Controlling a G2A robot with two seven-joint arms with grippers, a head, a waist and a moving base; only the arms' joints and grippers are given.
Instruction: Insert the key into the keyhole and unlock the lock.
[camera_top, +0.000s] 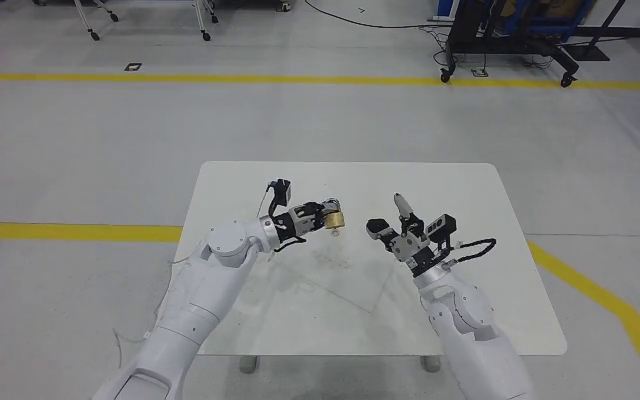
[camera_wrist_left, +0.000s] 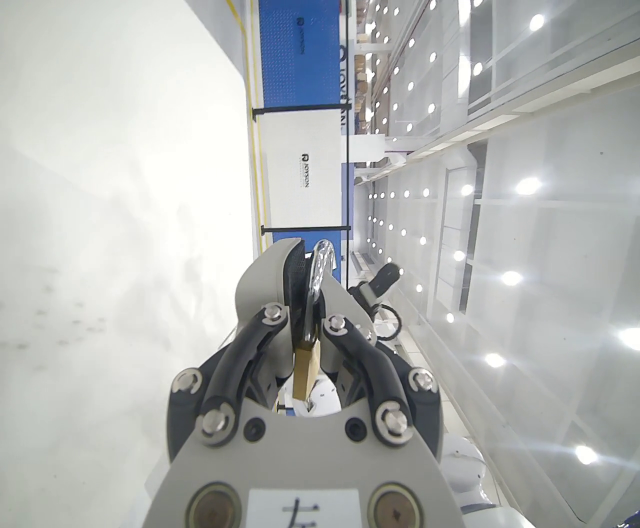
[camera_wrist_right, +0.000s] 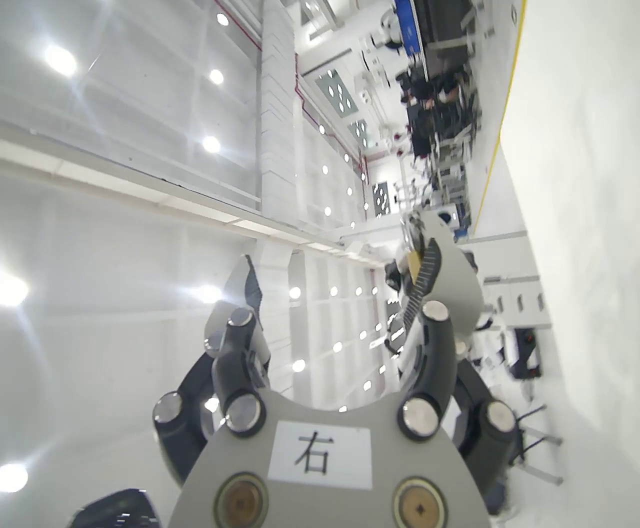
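Observation:
A brass padlock (camera_top: 335, 217) hangs in the air over the middle of the white table (camera_top: 480, 190). My left gripper (camera_top: 318, 213) is shut on its steel shackle. In the left wrist view the shackle (camera_wrist_left: 320, 262) is clamped between the pads of the left gripper (camera_wrist_left: 310, 255), and the brass body (camera_wrist_left: 305, 370) points back toward the wrist. A small silvery piece (camera_wrist_left: 309, 402) that may be the key shows at the body's end. My right gripper (camera_top: 388, 217) is a short way to the lock's right, open and holding nothing. The right wrist view shows the right gripper (camera_wrist_right: 340, 260) spread wide, with the padlock (camera_wrist_right: 414, 259) beyond one finger.
Faint smudges mark the table top in front of the arms. The table's edges are well away from both grippers. Yellow floor lines run behind and beside the table, and wheeled racks (camera_top: 150, 15) and a dark frame (camera_top: 510, 40) stand far back.

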